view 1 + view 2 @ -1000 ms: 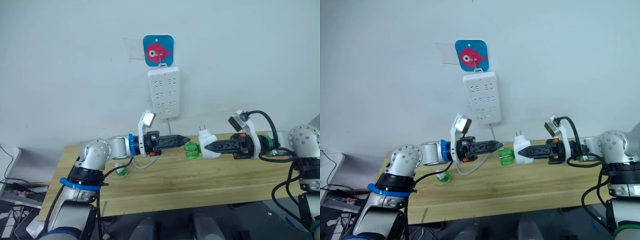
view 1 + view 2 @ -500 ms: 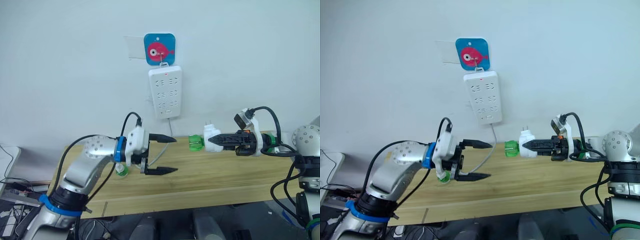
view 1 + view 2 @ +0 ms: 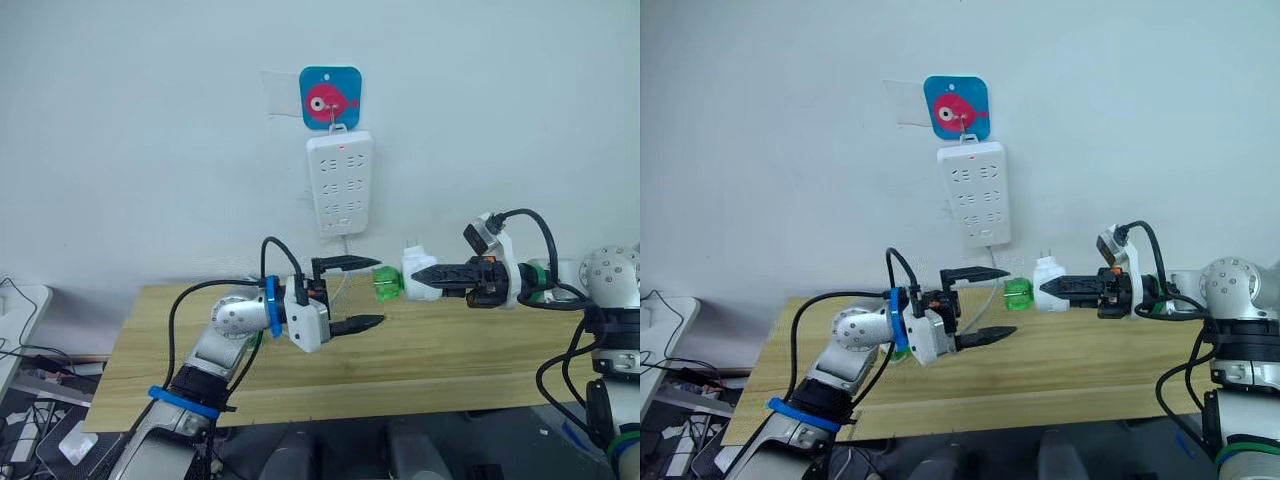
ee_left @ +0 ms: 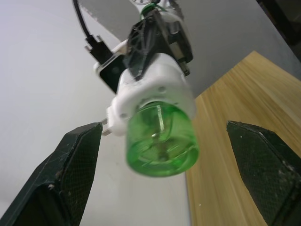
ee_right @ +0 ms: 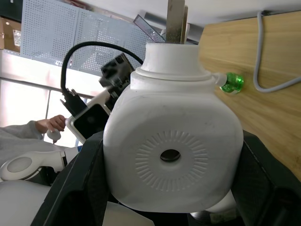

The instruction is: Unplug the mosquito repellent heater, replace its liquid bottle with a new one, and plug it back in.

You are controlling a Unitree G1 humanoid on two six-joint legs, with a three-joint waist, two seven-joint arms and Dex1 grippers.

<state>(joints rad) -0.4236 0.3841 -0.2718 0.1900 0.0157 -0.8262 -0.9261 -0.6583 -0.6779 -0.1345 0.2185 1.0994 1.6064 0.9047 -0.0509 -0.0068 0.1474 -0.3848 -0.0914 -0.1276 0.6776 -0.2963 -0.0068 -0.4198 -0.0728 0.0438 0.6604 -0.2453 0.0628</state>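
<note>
My right gripper [image 3: 415,272] is shut on the white mosquito repellent heater [image 3: 417,276] and holds it above the table, prongs up. A translucent green liquid bottle [image 3: 388,283] sticks out of the heater toward my left arm. My left gripper [image 3: 378,292] is open, one finger above and one below, its tips just short of the bottle. In the left wrist view the bottle's base [image 4: 162,141] faces me between the two fingers [image 4: 70,174]. A second small green bottle [image 5: 233,82] lies on the table by my left arm; I cannot tell whether it has a cap.
The white power strip [image 3: 340,183] hangs on the wall under a blue fish hook [image 3: 331,98], its cable [image 5: 263,70] trailing onto the wooden table [image 3: 450,350]. A person's hand [image 5: 47,125] shows in the background of the right wrist view.
My left arm came down a little, keeping its open gripper near the green bottle. My right gripper kept hold of the heater in about the same place. The camera shifted slightly.
</note>
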